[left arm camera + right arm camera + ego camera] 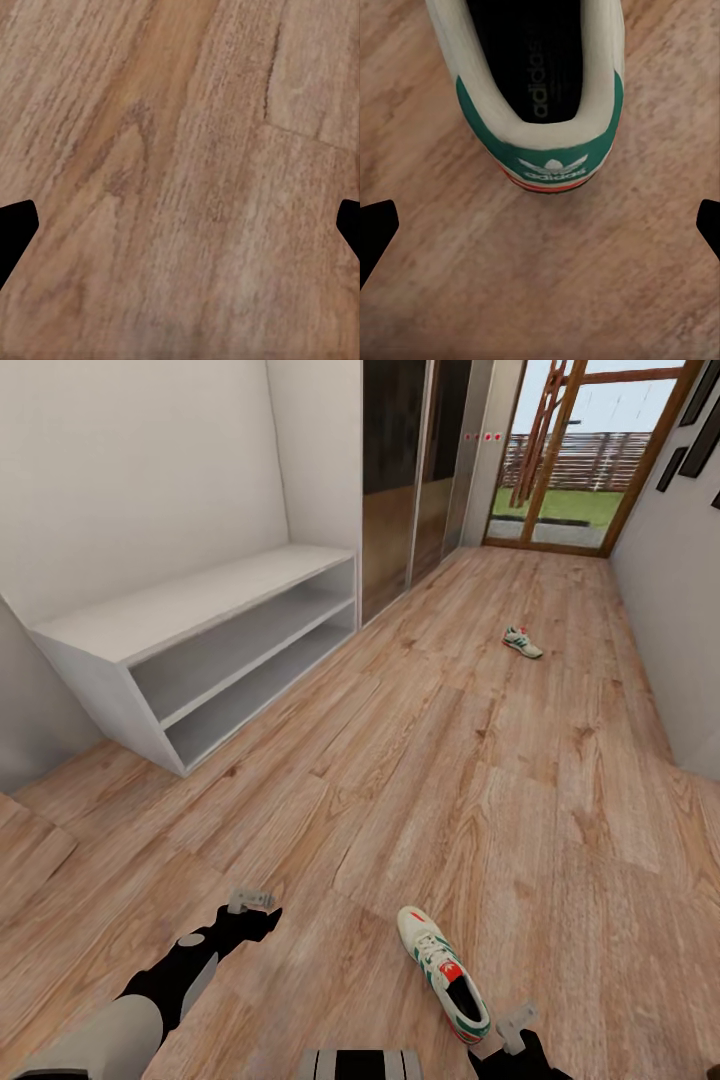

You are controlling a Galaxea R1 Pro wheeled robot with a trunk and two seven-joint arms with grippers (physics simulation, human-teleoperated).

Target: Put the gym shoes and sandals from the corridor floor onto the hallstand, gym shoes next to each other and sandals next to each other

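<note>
Head view: you see the corridor floor running toward a glazed door at the far end. The nearer gym shoe lies on the floor close to your base, toe pointing away, heel just beside the right gripper. The second gym shoe lies well apart from it, far down the corridor near the door. The hallstand stands against the left wall; both of its open shelf bays and its top hold nothing. The left gripper hangs over bare floor, near the left of the nearer shoe but apart from it.

Left wrist view: your left fingertips stand wide apart at the frame edges, with only floor planks between them.

Right wrist view: your right fingertips also stand wide apart. The heel of the nearer gym shoe sits ahead of them, green collar and logo tab facing the camera; nothing is clamped.
</note>
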